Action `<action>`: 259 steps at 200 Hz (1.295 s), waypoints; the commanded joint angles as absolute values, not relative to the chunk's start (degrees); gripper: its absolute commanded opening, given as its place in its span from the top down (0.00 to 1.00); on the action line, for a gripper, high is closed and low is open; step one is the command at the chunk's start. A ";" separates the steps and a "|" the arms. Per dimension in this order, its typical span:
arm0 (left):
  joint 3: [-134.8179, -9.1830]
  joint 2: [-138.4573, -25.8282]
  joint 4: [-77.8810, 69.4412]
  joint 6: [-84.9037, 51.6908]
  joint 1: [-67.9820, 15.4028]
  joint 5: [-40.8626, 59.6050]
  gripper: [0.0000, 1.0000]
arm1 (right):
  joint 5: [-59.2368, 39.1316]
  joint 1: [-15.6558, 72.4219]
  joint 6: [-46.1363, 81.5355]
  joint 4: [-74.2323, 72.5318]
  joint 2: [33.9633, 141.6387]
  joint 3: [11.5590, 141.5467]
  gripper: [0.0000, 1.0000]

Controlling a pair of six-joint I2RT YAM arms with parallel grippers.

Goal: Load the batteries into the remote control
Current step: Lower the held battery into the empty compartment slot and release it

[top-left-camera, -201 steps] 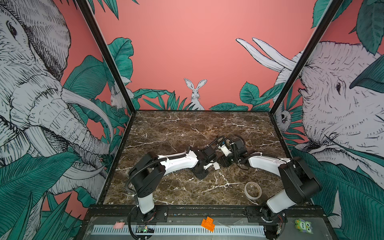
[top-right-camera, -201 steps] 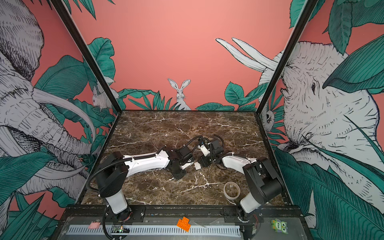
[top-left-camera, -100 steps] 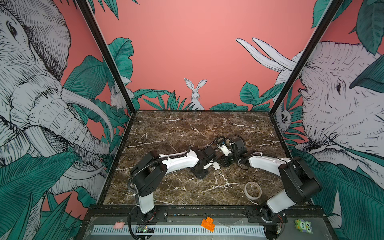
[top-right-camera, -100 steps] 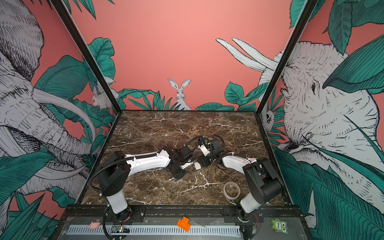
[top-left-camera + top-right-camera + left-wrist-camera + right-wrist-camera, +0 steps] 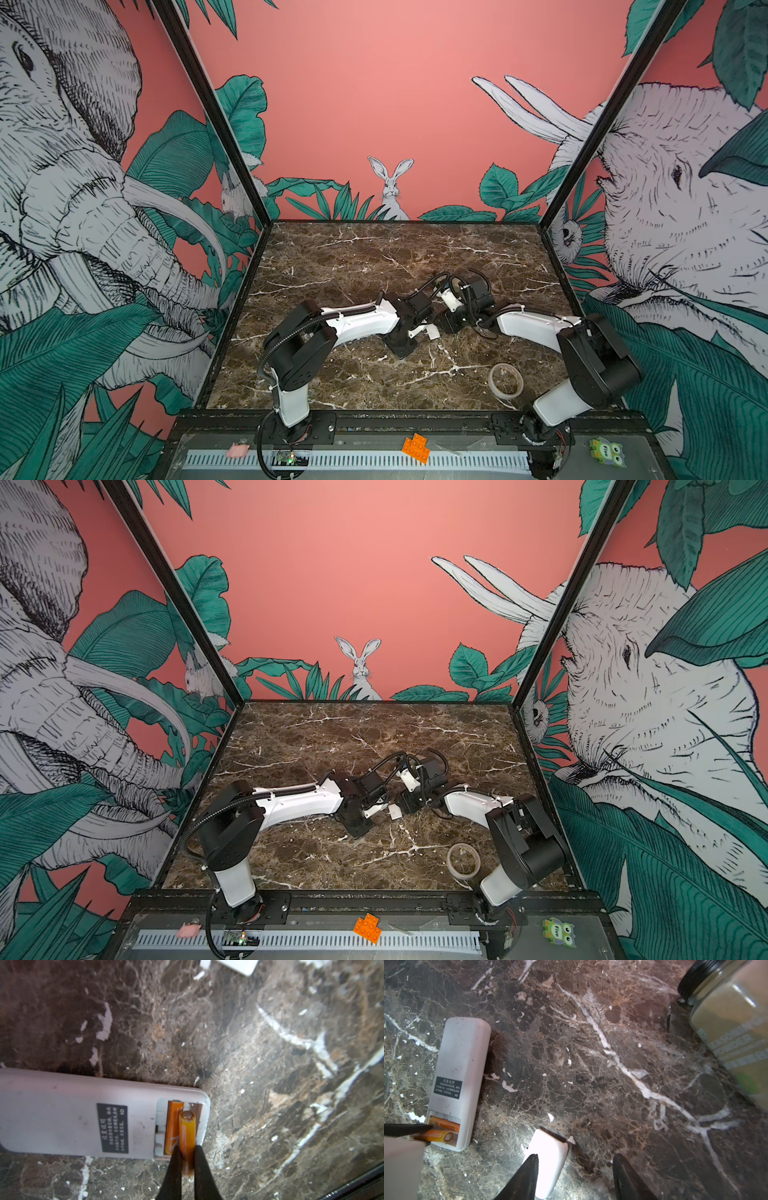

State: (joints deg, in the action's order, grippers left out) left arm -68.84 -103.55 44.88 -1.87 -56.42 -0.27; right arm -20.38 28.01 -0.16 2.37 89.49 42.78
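Observation:
The remote control [image 5: 79, 1113] lies label side up on the marble, its battery bay uncovered. One of the batteries [image 5: 172, 1126] rests flat in the bay. My left gripper [image 5: 187, 1148] is shut on the second battery [image 5: 187, 1132], which tilts over the empty slot beside the first, silvery end forward. In the right wrist view the remote control [image 5: 460, 1068] shows with both orange batteries [image 5: 445, 1123] at its near end. My right gripper [image 5: 575, 1157] stands open over a small white cover piece [image 5: 548, 1159], which touches neither finger.
A jar of seasoning powder [image 5: 733, 1039] lies just beyond my right gripper. A roll of clear tape [image 5: 505, 380] sits at the front right of the table. An orange studded brick [image 5: 415, 448] lies on the front ledge. The white cover [image 5: 433, 332] lies between the two wrists.
The left arm's elbow has edged over very slightly. Both grippers stay in place, and their jaws have not changed.

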 commanded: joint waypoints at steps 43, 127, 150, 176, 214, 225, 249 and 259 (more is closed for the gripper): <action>-70.50 -103.63 46.01 -1.09 -56.16 0.22 0.92 | -20.98 27.62 0.07 1.49 87.94 42.45 0.43; -70.81 -102.87 47.52 -1.56 -56.16 0.21 0.96 | -20.95 27.64 0.17 1.49 87.92 42.45 0.43; -70.68 -102.76 47.75 -1.58 -56.16 0.05 0.96 | -20.92 27.60 0.16 1.41 87.98 42.45 0.43; -70.58 -102.99 47.38 -1.67 -56.16 0.15 0.95 | -20.98 27.52 0.17 1.41 88.07 42.57 0.43; -70.46 -103.50 47.22 -1.47 -56.16 0.00 0.93 | -20.88 27.51 0.17 1.41 87.90 42.45 0.43; -70.39 -103.53 47.24 -1.57 -56.16 -0.08 0.92 | -20.89 27.53 0.12 1.42 87.93 42.45 0.43; -70.22 -103.32 46.95 -1.74 -56.16 -0.43 0.82 | -20.98 27.51 0.17 1.32 87.83 42.46 0.43; -70.30 -103.24 46.73 -1.93 -56.16 -0.27 0.79 | -20.89 27.51 0.20 1.32 87.74 42.45 0.43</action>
